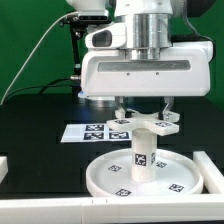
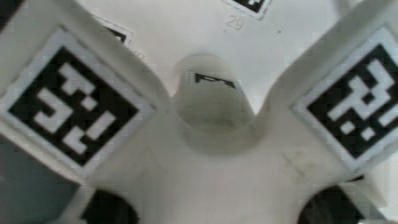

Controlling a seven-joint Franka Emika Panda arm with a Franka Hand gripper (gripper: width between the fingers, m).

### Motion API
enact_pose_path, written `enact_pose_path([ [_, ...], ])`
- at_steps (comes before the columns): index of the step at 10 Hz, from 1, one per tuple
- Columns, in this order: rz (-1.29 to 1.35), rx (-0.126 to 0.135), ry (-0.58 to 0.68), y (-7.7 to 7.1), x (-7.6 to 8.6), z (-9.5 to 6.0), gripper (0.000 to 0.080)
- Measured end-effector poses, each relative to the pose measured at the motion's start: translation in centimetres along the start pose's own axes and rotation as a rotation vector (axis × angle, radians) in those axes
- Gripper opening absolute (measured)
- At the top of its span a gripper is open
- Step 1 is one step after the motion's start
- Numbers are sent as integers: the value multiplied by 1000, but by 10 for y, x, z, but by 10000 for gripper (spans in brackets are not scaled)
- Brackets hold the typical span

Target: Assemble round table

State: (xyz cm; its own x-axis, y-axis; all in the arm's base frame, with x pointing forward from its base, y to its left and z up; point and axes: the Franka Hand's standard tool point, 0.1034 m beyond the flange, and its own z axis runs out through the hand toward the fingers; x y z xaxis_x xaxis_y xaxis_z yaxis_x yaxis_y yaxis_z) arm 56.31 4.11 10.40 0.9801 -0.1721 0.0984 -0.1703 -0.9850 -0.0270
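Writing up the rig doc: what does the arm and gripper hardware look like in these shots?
The gripper has a wide, boxy white body with rounded corners and a darker grey band across its front face. A silver-grey cylindrical wrist section sits above it, under glossy white arm housing. Two short fingers point down from the body. A black cable hangs behind at the exterior view's left. No markings are legible on the arm.

The white round disc [image 1: 140, 176] lies flat on the black counter [image 1: 40, 120], rim up, tags on its face. The short cylindrical leg [image 1: 142, 157] stands upright at its centre, a tag on its side. The small branched foot piece [image 1: 141, 127] sits on the leg's top, its tagged arms [image 2: 71, 95] spreading outward.
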Motion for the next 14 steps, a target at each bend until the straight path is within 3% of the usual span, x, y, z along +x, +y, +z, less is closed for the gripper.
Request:
enact_pose_path([
  [7,0,0,0,0,0,0,440],
  [11,674,13,6,0,-1,0,440],
  [14,1029,42,-4,1,-1,0,440],
])
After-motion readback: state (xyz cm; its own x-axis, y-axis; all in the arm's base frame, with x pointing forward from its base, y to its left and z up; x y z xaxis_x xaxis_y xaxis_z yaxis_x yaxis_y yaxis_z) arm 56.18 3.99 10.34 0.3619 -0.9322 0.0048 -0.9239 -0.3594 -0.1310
